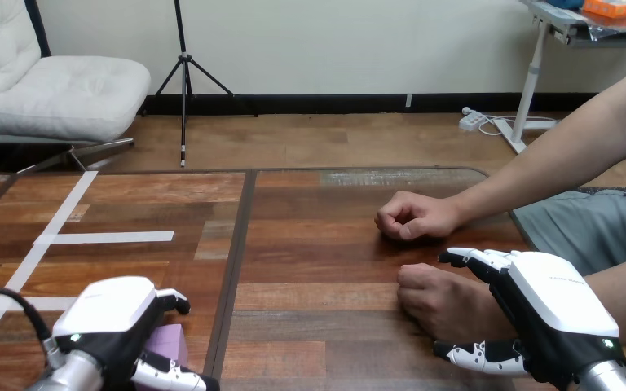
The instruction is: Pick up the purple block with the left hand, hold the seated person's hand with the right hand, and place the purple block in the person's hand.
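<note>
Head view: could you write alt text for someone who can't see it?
The robot's right hand is open round the person's nearer hand on the wooden table, while its left hand closes on a purple block near the view's bottom. The person's farther hand rests fisted.

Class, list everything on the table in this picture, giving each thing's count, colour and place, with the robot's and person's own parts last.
table: one, brown wood, across the view
tape strips: several, white, on the table's left part
purple block: one, purple, near left, within the left hand
person's far hand: one, a fist resting on the table, right of centre
person's near hand: one, on the table, near right
left hand: one, black and white, closing on the purple block
right hand: one, black and white, fingers and thumb open round the person's near hand
</note>
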`<state>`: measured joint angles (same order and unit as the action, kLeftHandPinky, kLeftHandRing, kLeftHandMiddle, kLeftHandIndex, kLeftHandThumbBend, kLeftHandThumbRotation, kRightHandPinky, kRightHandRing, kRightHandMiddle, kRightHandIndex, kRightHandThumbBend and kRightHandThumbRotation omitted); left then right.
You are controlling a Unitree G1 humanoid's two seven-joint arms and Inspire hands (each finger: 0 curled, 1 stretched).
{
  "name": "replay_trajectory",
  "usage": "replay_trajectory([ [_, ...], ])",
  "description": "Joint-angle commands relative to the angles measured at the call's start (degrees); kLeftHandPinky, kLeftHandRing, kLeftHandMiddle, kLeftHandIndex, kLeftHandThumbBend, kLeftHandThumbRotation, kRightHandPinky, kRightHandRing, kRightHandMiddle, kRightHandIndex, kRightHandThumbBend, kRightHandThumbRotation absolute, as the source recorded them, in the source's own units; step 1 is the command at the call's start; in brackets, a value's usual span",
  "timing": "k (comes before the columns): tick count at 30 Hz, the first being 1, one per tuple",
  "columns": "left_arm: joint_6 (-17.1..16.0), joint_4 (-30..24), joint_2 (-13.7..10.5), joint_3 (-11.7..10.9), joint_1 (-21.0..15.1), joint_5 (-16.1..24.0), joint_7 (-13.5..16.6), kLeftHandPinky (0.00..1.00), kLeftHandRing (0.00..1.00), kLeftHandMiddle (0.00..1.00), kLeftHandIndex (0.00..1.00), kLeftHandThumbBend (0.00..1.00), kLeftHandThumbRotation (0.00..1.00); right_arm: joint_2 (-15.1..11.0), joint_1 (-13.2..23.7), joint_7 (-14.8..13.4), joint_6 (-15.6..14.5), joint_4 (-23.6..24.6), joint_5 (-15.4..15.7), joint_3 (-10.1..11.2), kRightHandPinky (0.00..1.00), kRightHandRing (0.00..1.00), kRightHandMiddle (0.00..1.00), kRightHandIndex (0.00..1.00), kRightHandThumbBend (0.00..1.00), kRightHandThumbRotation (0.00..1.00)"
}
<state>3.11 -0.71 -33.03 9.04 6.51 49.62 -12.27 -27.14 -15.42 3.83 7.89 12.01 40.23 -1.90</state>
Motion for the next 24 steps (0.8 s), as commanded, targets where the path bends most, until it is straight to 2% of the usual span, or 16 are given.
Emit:
replay_trajectory([
  [1, 3.8, 0.4, 0.4, 1.5, -2.0, 3.3, 0.7, 0.43, 0.58, 0.67, 0.66, 0.76, 0.37, -0.6, 3.1, 0.1, -0.2, 1.1, -0.9, 0.7, 0.93, 0.88, 0.83, 0.83, 0.68, 0.23],
  [2, 4.1, 1.0, 0.7, 1.8, -2.3, 3.6, 1.2, 0.43, 0.57, 0.66, 0.66, 0.73, 0.36, -0.6, 3.1, 0.0, -0.2, 1.1, -0.9, 0.7, 0.93, 0.88, 0.83, 0.83, 0.68, 0.23],
  [5, 4.5, 2.5, 1.1, 2.5, -2.9, 3.9, 2.4, 0.4, 0.52, 0.61, 0.62, 0.47, 0.31, -0.7, 3.1, 0.0, -0.2, 1.1, -0.9, 0.7, 0.93, 0.88, 0.83, 0.83, 0.68, 0.23],
  [6, 4.7, 3.1, 1.3, 2.8, -3.2, 4.0, 2.9, 0.38, 0.5, 0.59, 0.6, 0.37, 0.29, -0.7, 3.1, 0.0, -0.2, 1.1, -0.9, 0.7, 0.93, 0.88, 0.83, 0.83, 0.68, 0.24],
  [7, 4.8, 3.5, 1.4, 3.0, -3.4, 4.0, 3.2, 0.36, 0.46, 0.55, 0.57, 0.24, 0.27, -0.7, 3.1, 0.0, -0.2, 1.1, -0.8, 0.7, 0.93, 0.88, 0.83, 0.83, 0.68, 0.24],
  [9, 5.2, 5.0, 1.8, 3.5, -4.1, 4.3, 4.0, 0.35, 0.43, 0.52, 0.55, 0.15, 0.25, -0.7, 3.1, -0.1, -0.1, 1.1, -0.8, 0.7, 0.93, 0.88, 0.83, 0.83, 0.68, 0.24],
  [12, 5.3, 6.8, 2.0, 4.2, -5.0, 4.3, 4.5, 0.33, 0.4, 0.48, 0.51, 0.08, 0.24, -0.8, 3.1, -0.2, 0.0, 1.1, -0.7, 0.7, 0.93, 0.88, 0.83, 0.83, 0.68, 0.25],
  [16, 4.8, 8.9, 1.9, 4.8, -6.2, 3.3, 4.9, 0.31, 0.37, 0.43, 0.46, 0.02, 0.22, -0.8, 3.0, -0.5, 0.2, 1.0, -0.7, 0.8, 0.93, 0.88, 0.83, 0.83, 0.68, 0.25],
  [24, 3.6, 13.3, 1.7, 5.9, -8.3, 1.7, 5.3, 0.3, 0.36, 0.41, 0.43, 0.0, 0.21, -0.9, 2.8, -0.1, 0.0, 1.3, -1.0, 1.0, 0.93, 0.88, 0.83, 0.83, 0.68, 0.26],
])
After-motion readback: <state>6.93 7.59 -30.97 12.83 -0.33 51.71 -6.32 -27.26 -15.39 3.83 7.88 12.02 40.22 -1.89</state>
